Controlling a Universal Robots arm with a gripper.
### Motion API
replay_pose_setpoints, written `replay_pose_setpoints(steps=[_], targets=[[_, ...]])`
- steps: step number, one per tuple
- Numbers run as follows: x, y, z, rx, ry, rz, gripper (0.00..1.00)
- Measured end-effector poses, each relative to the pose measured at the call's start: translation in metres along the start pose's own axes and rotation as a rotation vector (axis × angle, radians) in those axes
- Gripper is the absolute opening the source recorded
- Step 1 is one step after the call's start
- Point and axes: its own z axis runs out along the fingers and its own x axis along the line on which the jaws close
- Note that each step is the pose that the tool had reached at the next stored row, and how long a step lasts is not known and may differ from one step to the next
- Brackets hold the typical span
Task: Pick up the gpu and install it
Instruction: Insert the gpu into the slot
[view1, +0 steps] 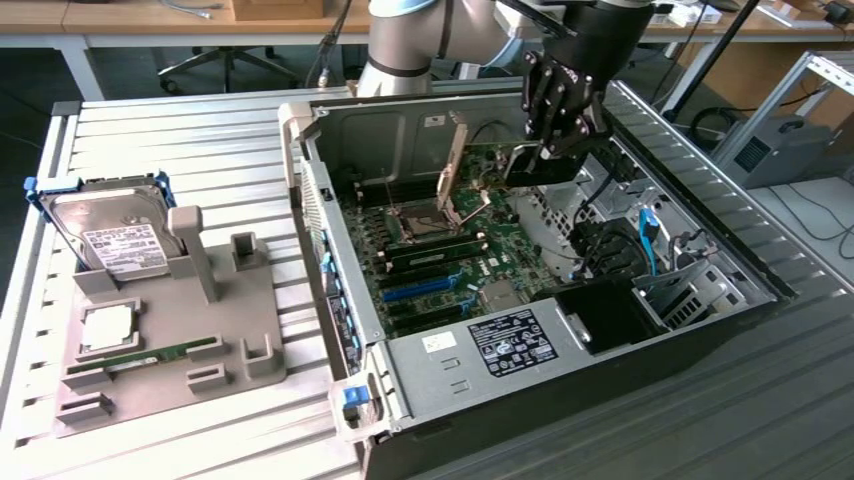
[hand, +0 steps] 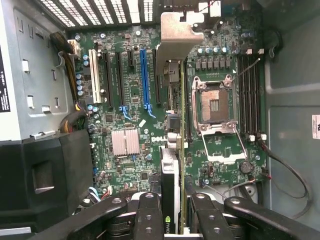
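Observation:
My gripper (view1: 551, 140) (hand: 175, 220) is shut on the gpu (view1: 534, 168), holding it on edge above the open computer case (view1: 400, 390). In the wrist view the gpu (hand: 171, 170) runs edge-on away from the fingers (hand: 150, 215), with its silvery end bracket (hand: 177, 30) at the far end. It hangs over the green motherboard (hand: 130, 100) (view1: 454, 255), between the blue expansion slot (hand: 145, 75) and the empty CPU socket (hand: 215, 105). I cannot tell whether its lower edge touches a slot.
A grey fixture (view1: 174, 340) at the exterior view's left holds a silver hard drive (view1: 114, 240), a processor chip (view1: 107, 328) and a green memory stick (view1: 147, 355). Inside the case are the power supply (view1: 514, 340), cables (view1: 647, 235) and a black shroud (hand: 45, 175).

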Motion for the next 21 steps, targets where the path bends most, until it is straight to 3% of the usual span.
replay_pose_setpoints(steps=[8,15,21], targets=[[0.000,0.0046,0.0038,0.0056,-0.0007,-0.040,0.27],[0.001,0.0141,0.0063,0.0056,-0.0007,-0.045,0.27],[0.001,0.0165,0.0090,0.0057,-0.0009,-0.045,0.27]])
